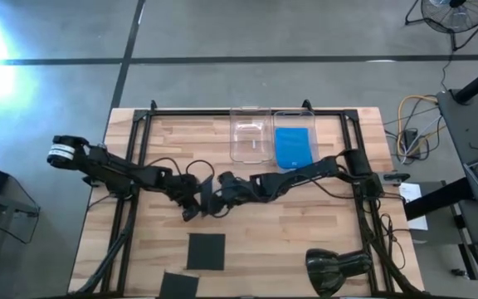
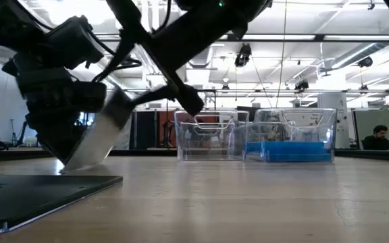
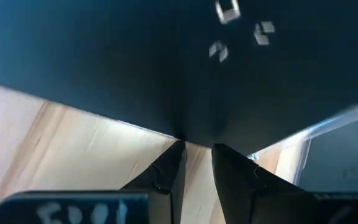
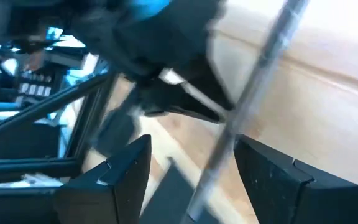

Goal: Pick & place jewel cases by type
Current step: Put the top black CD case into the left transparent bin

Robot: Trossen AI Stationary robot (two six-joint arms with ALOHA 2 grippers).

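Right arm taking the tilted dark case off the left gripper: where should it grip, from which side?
Likely the free edge, opposite the left gripper, which pinches one edge. The dark case stands tilted on the table, edge-on between the right gripper's open fingers, so close across its flat faces from the right arm's side.
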